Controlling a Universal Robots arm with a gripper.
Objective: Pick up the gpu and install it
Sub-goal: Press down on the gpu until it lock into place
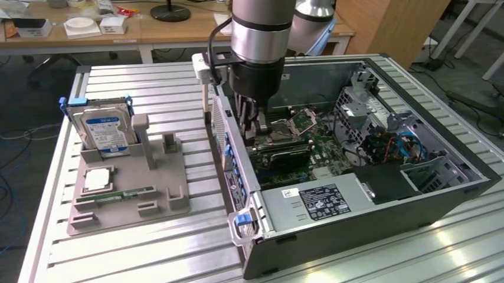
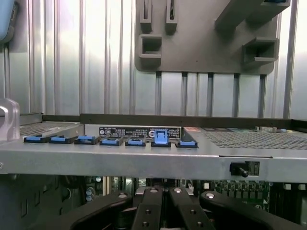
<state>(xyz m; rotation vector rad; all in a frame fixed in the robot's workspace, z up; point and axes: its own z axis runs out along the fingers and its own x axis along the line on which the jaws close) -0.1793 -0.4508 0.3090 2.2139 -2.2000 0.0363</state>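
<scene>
Hard drive [image 1: 102, 128]: upright in grey holder [image 1: 130, 194], exterior view's left.
Gripper [image 1: 250, 131]: lowered inside open computer case [image 1: 441, 194]; fingers shut, clamp nothing.
Gpu [image 1: 285, 154]: dark card on motherboard, just beside gripper tips.

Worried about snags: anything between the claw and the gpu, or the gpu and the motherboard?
Nothing visible: inside the computer case the claw meets the gpu's end, and the gpu lies against the motherboard.
</scene>
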